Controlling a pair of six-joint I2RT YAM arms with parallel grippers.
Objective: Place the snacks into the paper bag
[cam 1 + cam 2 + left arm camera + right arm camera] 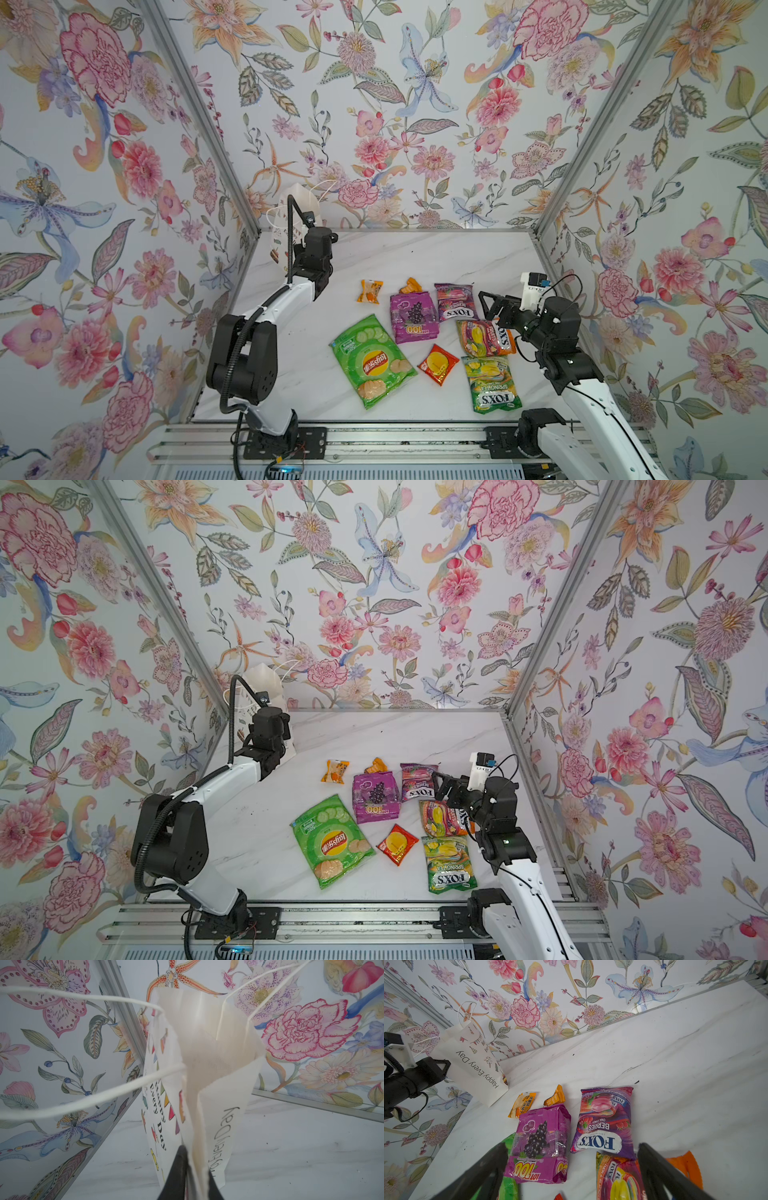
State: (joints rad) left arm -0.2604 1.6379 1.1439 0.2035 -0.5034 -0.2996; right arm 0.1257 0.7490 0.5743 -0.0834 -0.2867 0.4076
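Eight snacks lie loose on the marble tabletop [415, 257], none yet in the paper bag [473, 1064]. The bag stands in the far left corner, close against the flowered walls [415, 104] and well apart from the packets.

The left gripper [192, 1167] is clamped together on the bag's near top edge. Judgement: this grip steadies the light bag and holds its mouth for loading. In the left wrist view the mouth is only narrowly open, with its side panels folded inward.

The right gripper [489, 305] hovers with its jaws wide apart and empty, above the berries Fox's bag [604, 1120] and the fruits Fox's bag [484, 337]. These two touch at their edges, so they are probably the first pick.

The purple grape pack [413, 316] lies just beside them. A small orange pack [410, 286] touches its far edge, and a second orange pack [370, 291] lies apart to the left. Nearer the robot base are the green Lay's bag [372, 361], the red pack [438, 364] and the spring-tea Fox's bag [490, 384].

Obstructions noted:
- The cord handles [83, 999] loop loosely around the mouth and could snag a packet.
- The left arm stands between the snacks and the bag.
- The Lay's bag looks wide for so narrow an opening.
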